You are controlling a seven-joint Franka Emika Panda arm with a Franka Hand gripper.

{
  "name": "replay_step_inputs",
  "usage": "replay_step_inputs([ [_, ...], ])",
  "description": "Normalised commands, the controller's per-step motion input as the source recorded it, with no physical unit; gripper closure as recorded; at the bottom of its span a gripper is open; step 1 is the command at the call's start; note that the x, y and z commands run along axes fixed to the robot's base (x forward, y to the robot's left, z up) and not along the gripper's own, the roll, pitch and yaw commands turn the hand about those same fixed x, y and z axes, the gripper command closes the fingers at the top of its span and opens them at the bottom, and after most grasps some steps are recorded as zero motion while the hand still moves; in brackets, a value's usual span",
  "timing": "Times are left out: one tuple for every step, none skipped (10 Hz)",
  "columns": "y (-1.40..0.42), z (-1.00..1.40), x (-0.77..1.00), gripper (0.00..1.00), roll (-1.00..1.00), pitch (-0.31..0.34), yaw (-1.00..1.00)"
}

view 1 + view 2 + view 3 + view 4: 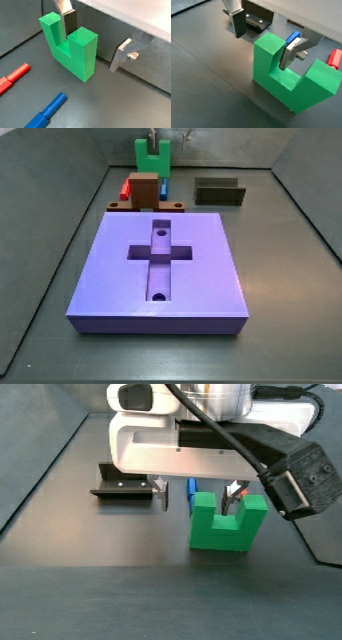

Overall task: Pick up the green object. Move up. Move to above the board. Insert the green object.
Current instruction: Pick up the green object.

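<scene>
**Here: gripper straddling one prong of the green object, jaws wide**

The arm's upper links are cut off in every view; in a side view the gripper (166, 140) is barely visible behind the green object (152, 158), at the far end of the floor beyond the board (163, 268).

Green object: matte, bright green U-shaped block, standing upright on the dark floor (120, 105), notch upward. One silver finger (290, 54) sits in the notch, the other finger (235, 20) outside the prong. Jaws are spread wide; contact looks absent, though I cannot be certain.

Nearby: a blue piece (45, 114) and a red piece (13, 78) lying on the floor, a brown-red block (142, 188) and a dark olive bracket.
</scene>
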Motion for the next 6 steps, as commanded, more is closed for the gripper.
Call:
replay_step_inputs([
  [-0.01,-0.16,0.00,0.00,0.00,0.000,-0.10],
  [-0.13,-0.11,0.00,0.00,0.00,-0.056,0.00],
  [-0.07,-0.13,0.00,0.00,0.00,-0.016,0.00],
  [0.00,-0.11,0.00,0.00,0.01,0.020,0.00],
  [0.04,-0.19,0.00,0.00,0.00,0.000,0.01],
  [0.07,-0.24,-0.03,0.00,0.00,0.000,0.00],
])
